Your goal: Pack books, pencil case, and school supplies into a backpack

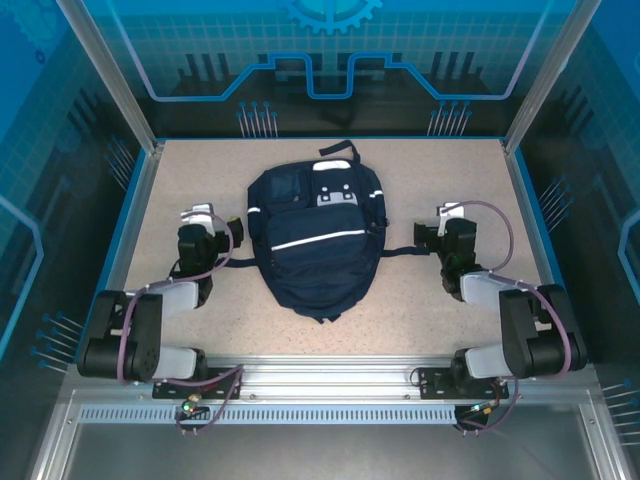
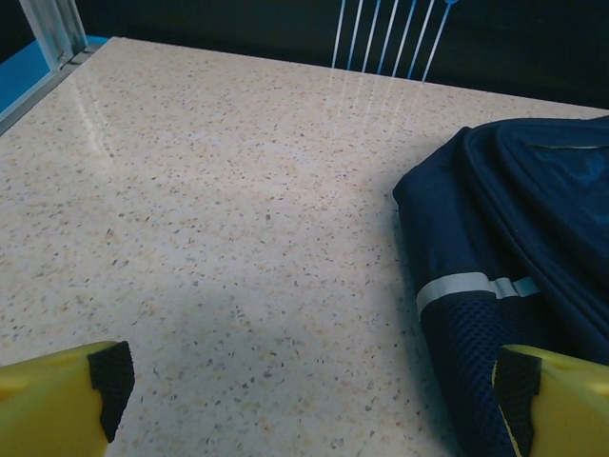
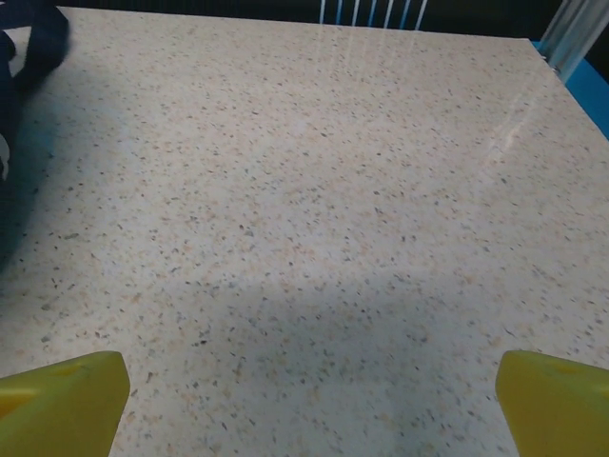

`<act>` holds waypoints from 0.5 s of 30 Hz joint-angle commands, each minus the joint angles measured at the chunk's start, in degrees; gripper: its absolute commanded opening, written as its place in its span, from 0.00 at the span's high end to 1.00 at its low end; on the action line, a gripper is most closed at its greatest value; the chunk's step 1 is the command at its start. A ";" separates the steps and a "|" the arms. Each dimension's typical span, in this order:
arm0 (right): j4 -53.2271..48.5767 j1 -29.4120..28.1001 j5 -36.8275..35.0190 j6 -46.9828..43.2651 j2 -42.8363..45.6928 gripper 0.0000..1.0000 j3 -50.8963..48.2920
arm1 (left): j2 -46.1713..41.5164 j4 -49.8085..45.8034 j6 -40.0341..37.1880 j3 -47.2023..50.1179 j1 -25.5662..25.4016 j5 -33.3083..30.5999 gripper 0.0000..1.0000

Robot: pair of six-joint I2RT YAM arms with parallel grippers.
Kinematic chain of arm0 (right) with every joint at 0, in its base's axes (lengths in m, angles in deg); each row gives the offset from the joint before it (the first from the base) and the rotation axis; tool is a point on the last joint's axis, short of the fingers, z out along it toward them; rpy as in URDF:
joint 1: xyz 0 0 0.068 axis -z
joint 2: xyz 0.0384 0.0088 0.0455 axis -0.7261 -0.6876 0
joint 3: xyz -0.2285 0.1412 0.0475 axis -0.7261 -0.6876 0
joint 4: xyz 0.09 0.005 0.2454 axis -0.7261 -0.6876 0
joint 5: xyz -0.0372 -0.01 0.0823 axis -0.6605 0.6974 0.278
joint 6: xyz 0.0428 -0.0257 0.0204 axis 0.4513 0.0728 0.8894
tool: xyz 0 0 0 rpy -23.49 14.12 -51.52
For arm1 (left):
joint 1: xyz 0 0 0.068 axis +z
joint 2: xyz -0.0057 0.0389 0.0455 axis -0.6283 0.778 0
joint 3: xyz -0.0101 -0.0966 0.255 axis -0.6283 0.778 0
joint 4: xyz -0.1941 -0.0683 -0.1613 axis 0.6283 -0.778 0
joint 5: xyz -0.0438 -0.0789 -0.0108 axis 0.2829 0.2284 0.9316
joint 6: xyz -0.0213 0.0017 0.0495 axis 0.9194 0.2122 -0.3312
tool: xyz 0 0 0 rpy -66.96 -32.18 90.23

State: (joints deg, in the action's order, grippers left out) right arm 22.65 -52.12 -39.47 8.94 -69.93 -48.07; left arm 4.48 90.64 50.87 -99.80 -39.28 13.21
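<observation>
The backpack (image 1: pixel 315 235), dark navy with thin white stripes and a top loop, lies flat in the middle of the table. My left gripper (image 1: pixel 203 213) rests just left of it and is open, with its yellow fingers (image 2: pixel 57 402) wide over bare tabletop. In the left wrist view my left gripper (image 2: pixel 309 405) has the backpack's side (image 2: pixel 533 219) at its right finger. My right gripper (image 1: pixel 452 213) is to the right of the backpack and open over bare table. In the right wrist view my right gripper (image 3: pixel 309 405) holds nothing, and a corner of the backpack (image 3: pixel 24 38) lies far left. The books, pencil case and school supplies are out of view.
The speckled table (image 1: pixel 420 310) has a raised blue rim (image 1: pixel 135 215) and aluminium posts at the back corners. A black strap (image 1: pixel 405 250) trails from the backpack toward my right gripper. A metal rail (image 1: pixel 320 380) runs along the near edge.
</observation>
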 commanded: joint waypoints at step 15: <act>12.52 1.08 4.52 -1.49 -5.58 0.00 -2.14 | 9.31 12.28 -1.80 0.51 -0.22 -1.82 0.01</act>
State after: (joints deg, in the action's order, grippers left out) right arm 31.61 -52.01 -35.41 8.05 -75.02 -49.80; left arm 13.40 102.97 50.56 -97.62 -39.26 12.57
